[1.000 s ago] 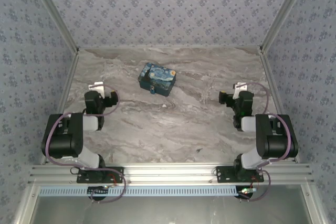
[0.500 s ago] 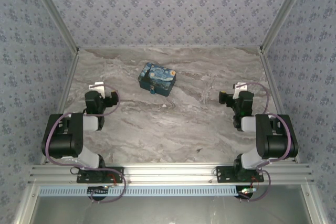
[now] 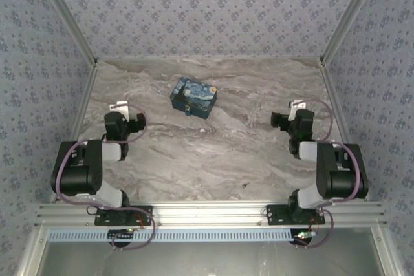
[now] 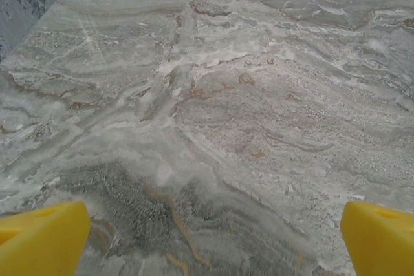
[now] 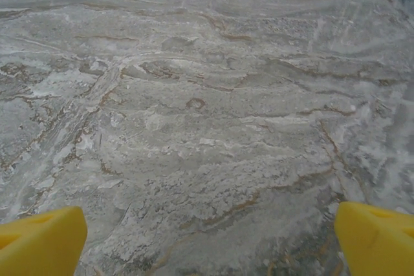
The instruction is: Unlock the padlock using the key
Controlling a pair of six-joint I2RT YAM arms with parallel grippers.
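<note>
- Progress: nothing done yet, as far as I can judge. All steps remain: pick up the key, steady the padlock, insert, turn.
- padlock: small dark shape against the near face of the painted box, apparently touching it. It's too small to tell if the shackle is shut; I assume locked.
- key: tiny pale speck lying flat on the tabletop, near the box on its near side and apart from the padlock. No detail resolvable.
- left hand: jaws spread wide and holding nothing. The yellow fingertips sit at the lower corners of the wrist view, with bare marble between them.
- right hand: same state, wide open and empty over bare marble.
- Pose: left arm and right arm are both folded back close to their bases at the tabletop's side edges. Wrists point toward the far wall, hands low.
- Both hands are well apart from the box, padlock and key, which lie between them toward the far side.
</note>
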